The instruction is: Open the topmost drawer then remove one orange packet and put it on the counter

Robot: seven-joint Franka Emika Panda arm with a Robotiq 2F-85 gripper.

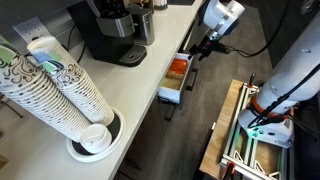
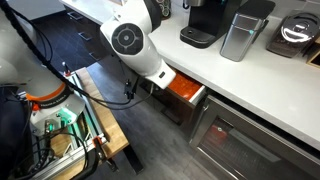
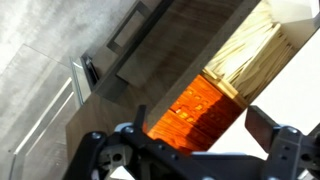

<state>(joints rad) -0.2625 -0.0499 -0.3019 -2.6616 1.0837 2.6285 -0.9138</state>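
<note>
The counter [image 2: 250, 88] was the largest thing, a long off-white top carrying a black coffee machine [image 2: 205, 20]. Under its edge the topmost drawer [image 1: 168, 94] was already pulled out toward the floor side. In both exterior views it showed a bright orange filling between its white sides. The arm [image 2: 132, 38] reached down over this open drawer, and the gripper [image 3: 200, 122] hung above it, not yet inside. In the wrist view the drawer ran as a narrow strip from the lower left to the upper right. The orange packets [image 3: 190, 108] filled its near and middle part, and a bundle of pale yellow wooden stirrers [image 3: 250, 55] lay at the far end. The orange mass lay directly under the gap between the fingers [image 3: 265, 122], a little toward the far side, so I judge the coming move needed mainly a straight descent and almost no sideways shift. The single sticks were too blurred to separate. I could therefore not tell for sure whether their long axis followed the length of the drawer or crossed it, and the wrist turn depends on this. The fingers were spread wide apart and held nothing. No orange packet lay on the counter; all were in the drawer.
</note>
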